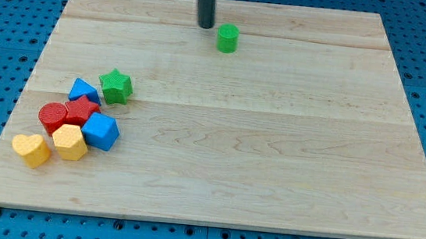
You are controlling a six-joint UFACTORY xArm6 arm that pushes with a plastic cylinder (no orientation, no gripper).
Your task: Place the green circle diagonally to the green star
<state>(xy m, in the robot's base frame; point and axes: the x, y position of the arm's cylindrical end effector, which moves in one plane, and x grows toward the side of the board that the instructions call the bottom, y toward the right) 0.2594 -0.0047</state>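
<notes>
The green circle [227, 38] stands near the view's top, a little right of centre, on the wooden board [272, 157]. My tip [205, 26] is just left of it and slightly above, a small gap apart. The green star [115, 86] sits at the view's left, far down-left of the circle, at the top of a cluster of blocks.
Below the star a cluster lies at the view's lower left: a blue triangle [83, 90], a red star [82, 111], a red circle [52, 117], a blue cube [101, 131], a yellow hexagon [70, 142] and a yellow heart [31, 150].
</notes>
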